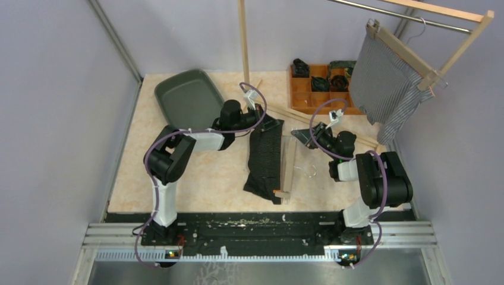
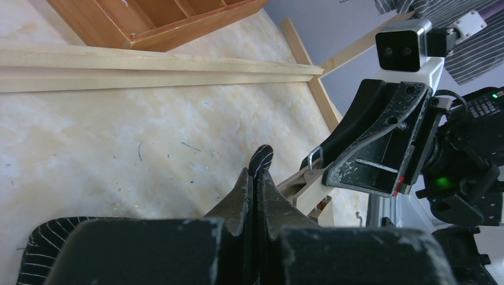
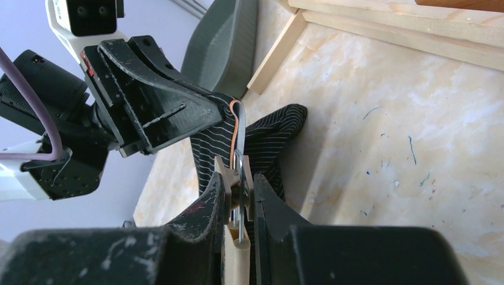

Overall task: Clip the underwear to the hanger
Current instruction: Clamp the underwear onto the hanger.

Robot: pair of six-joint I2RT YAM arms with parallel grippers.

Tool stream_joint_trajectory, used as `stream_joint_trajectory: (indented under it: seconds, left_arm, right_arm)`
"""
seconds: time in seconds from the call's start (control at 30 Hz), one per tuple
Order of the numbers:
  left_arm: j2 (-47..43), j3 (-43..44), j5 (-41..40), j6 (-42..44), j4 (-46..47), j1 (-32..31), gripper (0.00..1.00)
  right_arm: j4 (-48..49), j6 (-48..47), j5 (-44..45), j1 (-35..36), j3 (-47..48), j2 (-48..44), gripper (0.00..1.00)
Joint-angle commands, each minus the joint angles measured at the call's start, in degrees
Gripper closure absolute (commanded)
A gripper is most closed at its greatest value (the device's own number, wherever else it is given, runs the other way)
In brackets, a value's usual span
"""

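Top view: black pinstriped underwear [image 1: 265, 159] lies lengthwise mid-counter [image 1: 202, 178]. The left pincer [image 1: 268, 122] is at its far end. The right pincer [image 1: 299, 136] is at the far end of the hanger [image 1: 289, 166], which lies just beside the underwear's right edge. Green tray [image 1: 189, 95] far left, wooden crate [image 1: 309, 95] far right. Left wrist view: left pincer clenched on a fold of underwear, fabric poking out past the fingertips, right pincer close opposite. Right wrist view: right pincer clenched on the hanger's metal clip, underwear just behind the clip.
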Motion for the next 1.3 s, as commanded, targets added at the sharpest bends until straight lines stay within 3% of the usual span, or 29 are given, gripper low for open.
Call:
stream_joint_trajectory:
  seconds: [0.0,1.27]
  left_arm:
    - [-0.01,0.18,-0.18,-1.22,5.56,0.82,1.00]
    - [2.30,4.97,2.96,-2.44,5.16,-0.22,1.00]
  right_arm:
    - [3.45,-1.93,-3.63,0.96,-0.90,0.17,1.00]
    - [1.35,-3.08,-4.51,4.83,2.53,2.54,1.00]
